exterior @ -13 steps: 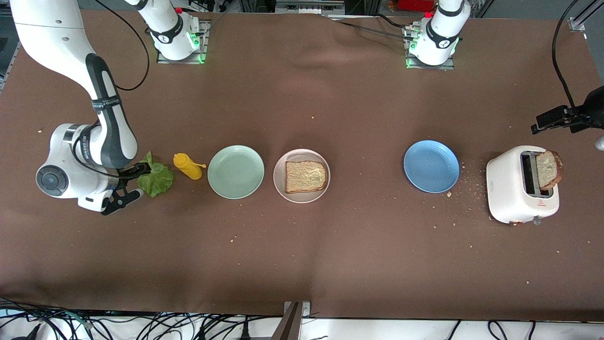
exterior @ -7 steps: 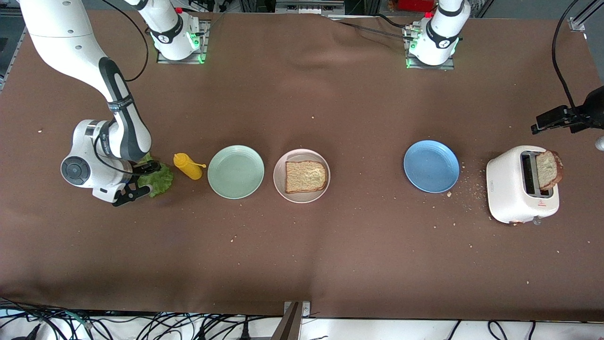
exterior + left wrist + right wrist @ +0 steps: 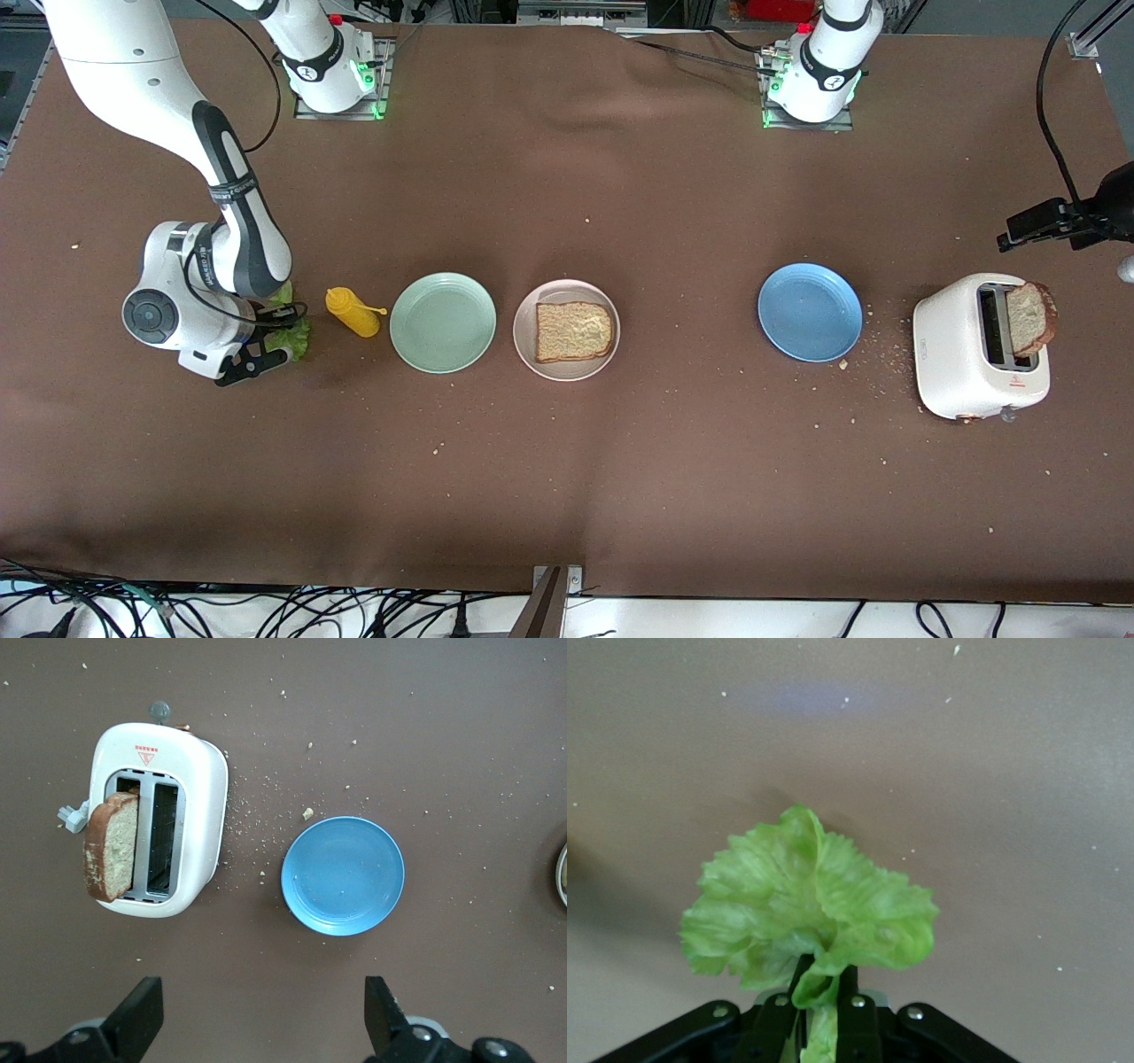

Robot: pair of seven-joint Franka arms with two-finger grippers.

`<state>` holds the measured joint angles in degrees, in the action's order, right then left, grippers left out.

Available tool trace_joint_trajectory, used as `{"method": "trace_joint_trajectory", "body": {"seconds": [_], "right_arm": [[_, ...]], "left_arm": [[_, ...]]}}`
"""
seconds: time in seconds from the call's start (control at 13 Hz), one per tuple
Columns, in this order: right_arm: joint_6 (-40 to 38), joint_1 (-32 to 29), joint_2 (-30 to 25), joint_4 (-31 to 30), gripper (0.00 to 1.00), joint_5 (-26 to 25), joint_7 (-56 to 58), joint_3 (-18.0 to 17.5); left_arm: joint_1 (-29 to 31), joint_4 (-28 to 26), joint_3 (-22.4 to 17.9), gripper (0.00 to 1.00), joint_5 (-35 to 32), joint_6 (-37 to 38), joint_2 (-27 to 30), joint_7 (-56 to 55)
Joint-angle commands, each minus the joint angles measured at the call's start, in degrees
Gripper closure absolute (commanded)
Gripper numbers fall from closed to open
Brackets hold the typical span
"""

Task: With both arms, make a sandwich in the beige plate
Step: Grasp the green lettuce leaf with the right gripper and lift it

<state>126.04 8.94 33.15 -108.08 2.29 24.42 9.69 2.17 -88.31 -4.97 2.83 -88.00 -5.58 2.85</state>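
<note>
My right gripper [image 3: 270,337] pinches the lettuce [image 3: 806,908] by its stem, near the right arm's edge of the table, beside the mustard bottle [image 3: 353,311]. One toast [image 3: 573,330] lies in the beige plate [image 3: 528,351] at mid-table; another toast [image 3: 112,846] stands in the toaster [image 3: 190,806]. My left gripper [image 3: 261,1023] hangs spread wide near toaster and blue plate [image 3: 343,874] — waiting.
</note>
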Motion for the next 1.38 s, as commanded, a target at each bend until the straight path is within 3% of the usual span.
{"method": "trace_joint_trajectory", "body": {"seconds": [0.0, 0.23, 0.77, 0.92, 1.07, 1.3], "right_arm": [[0.53, 0.55, -1.5, -0.64, 1.0, -0.97, -1.31, -0.11], [-7.52, 0.64, -2.91, 5.04, 1.0, -1.15, -1.3, -0.02], [-40.05, 2.13, -3.09, 32.9, 1.0, -2.21, -1.74, -0.11], [-44.11, 2.92, -3.0, 36.52, 1.0, -1.16, -5.5, -0.63], [-44.92, 4.68, -3.09, 37.15, 1.0, 3.22, -10.94, -2.47], [-42.91, 7.57, -3.0, 37.15, 1.0, 6.85, -24.02, -7.47]], "left_arm": [[0.73, 1.13, 0.31, 0.0, 1.39, 0.02, -0.4, 1.45], [0.73, 1.13, 0.31, 0.0, 1.39, 0.02, -0.4, 1.45], [0.73, 1.13, 0.31, 0.0, 1.39, 0.02, -0.4, 1.45], [0.73, 1.13, 0.31, 0.0, 1.39, 0.02, -0.4, 1.45], [0.73, 1.13, 0.31, 0.0, 1.39, 0.02, -0.4, 1.45], [0.73, 1.13, 0.31, 0.0, 1.39, 0.02, -0.4, 1.45]]}}
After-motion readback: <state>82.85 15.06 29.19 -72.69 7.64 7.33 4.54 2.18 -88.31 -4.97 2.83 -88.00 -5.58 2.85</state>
